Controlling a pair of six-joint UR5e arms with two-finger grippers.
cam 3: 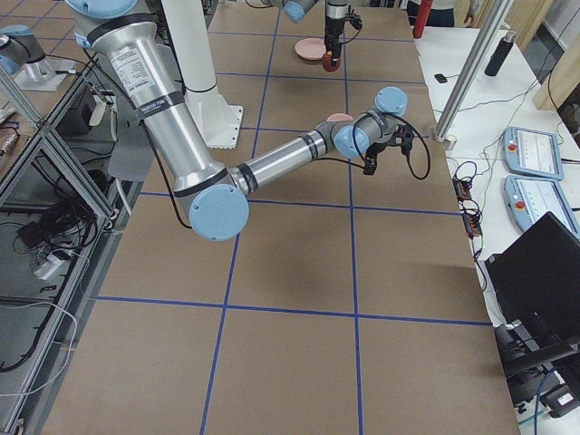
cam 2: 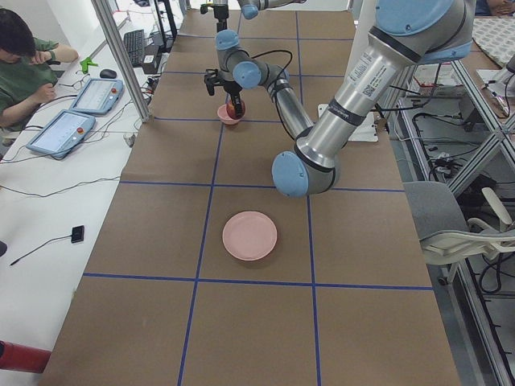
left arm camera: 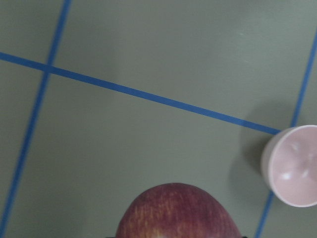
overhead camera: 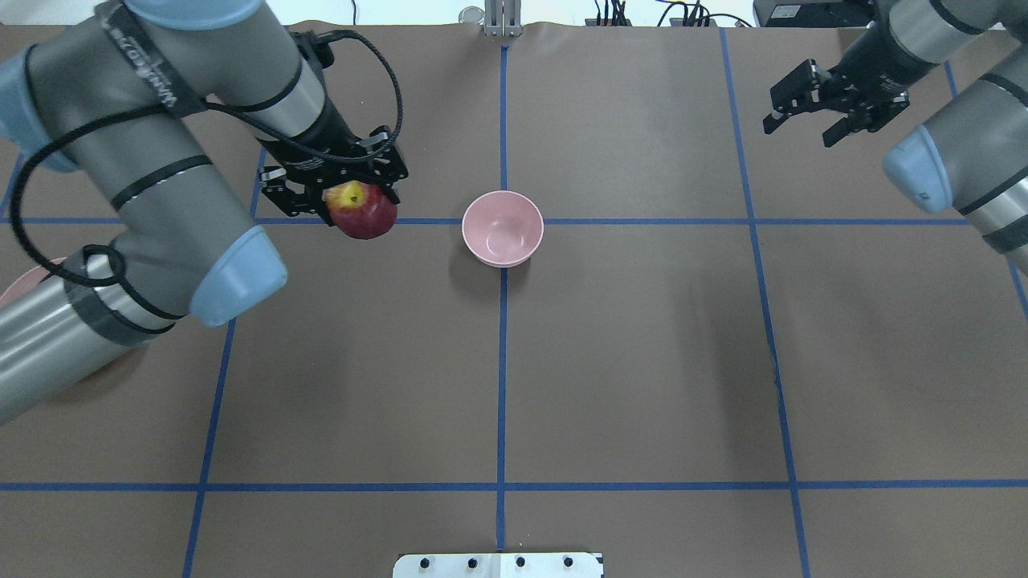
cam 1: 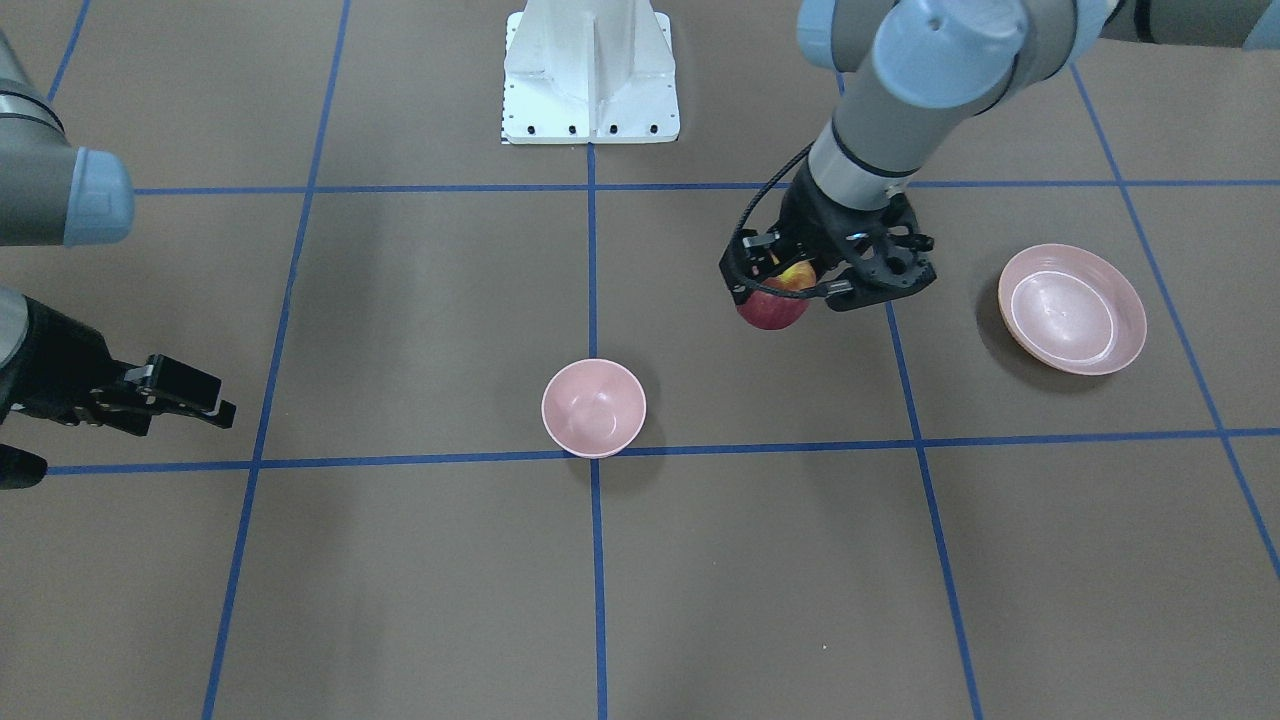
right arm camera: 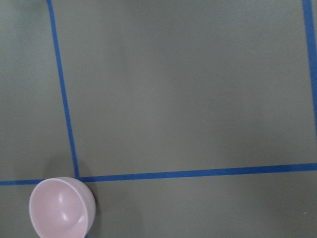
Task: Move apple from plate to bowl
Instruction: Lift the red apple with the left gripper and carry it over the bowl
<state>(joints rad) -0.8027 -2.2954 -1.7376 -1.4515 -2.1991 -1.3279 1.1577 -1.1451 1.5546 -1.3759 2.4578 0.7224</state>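
Observation:
My left gripper (overhead camera: 357,210) is shut on the dark red apple (overhead camera: 364,213) and holds it in the air, left of the bowl in the overhead view. The apple (cam 1: 773,303) shows its yellow stem patch between the fingers; its red body fills the bottom of the left wrist view (left arm camera: 177,213). The small deep pink bowl (overhead camera: 503,229) stands empty at the table's middle, also in the front view (cam 1: 593,407). The wide shallow pink plate (cam 1: 1072,309) lies empty on the robot's left side. My right gripper (overhead camera: 807,104) is open and empty, far from the bowl.
The white robot base (cam 1: 590,75) stands at the table's robot side. Blue tape lines cross the brown table (overhead camera: 642,361). An operator (cam 2: 28,68) sits beside tablets at the far side. A red cylinder (cam 2: 20,356) lies at the table's near end in the left view.

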